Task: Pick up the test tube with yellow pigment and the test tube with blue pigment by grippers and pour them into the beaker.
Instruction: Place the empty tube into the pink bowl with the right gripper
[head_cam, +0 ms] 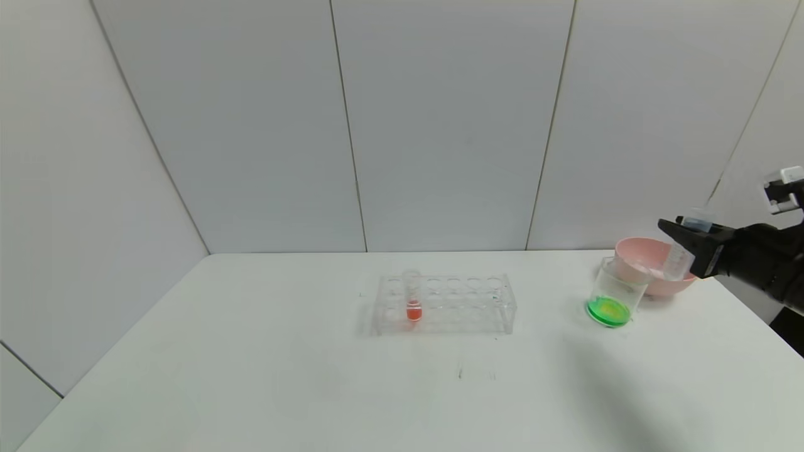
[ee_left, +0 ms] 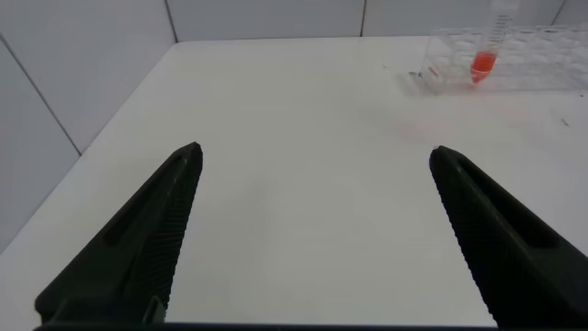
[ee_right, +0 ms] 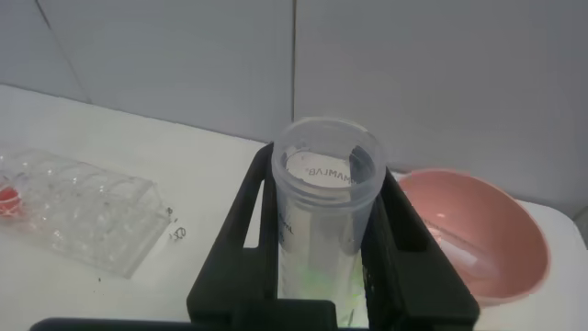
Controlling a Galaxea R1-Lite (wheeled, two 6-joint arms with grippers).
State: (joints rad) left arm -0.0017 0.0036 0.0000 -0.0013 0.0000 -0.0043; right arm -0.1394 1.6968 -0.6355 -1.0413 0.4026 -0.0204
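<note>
**Emptied tube held beside beaker: hazards at hand**

Table [head_cam: 402, 389]: white, broad. A spill here would spread and stain; the likely cause is a knocked beaker.

Rack [head_cam: 446, 304]: clear, many-holed, mid-table, well apart from the right arm. Holds one red-liquid tube [head_cam: 412, 301], not wanted for the task. No yellow or blue tube stands in it.

Pink bowl [head_cam: 653, 263]: just behind the beaker, seemingly touching it. An empty tube already lies in it, so it seems the drop-off point.

Beaker [head_cam: 614, 295]: holds green liquid, so both pigments appear already poured. It stands upright in the head view; a nudge from the tube's end could tip it.

Right gripper [head_cam: 684, 242]: clamped on a clear tube [ee_right: 326, 211], just above and beside the beaker. The tube looks emptied; which pigment it held cannot be told. Slipping glass or a late drip are the risks.

Left gripper [ee_left: 312, 239]: parked, fingers spread wide, empty.
</note>
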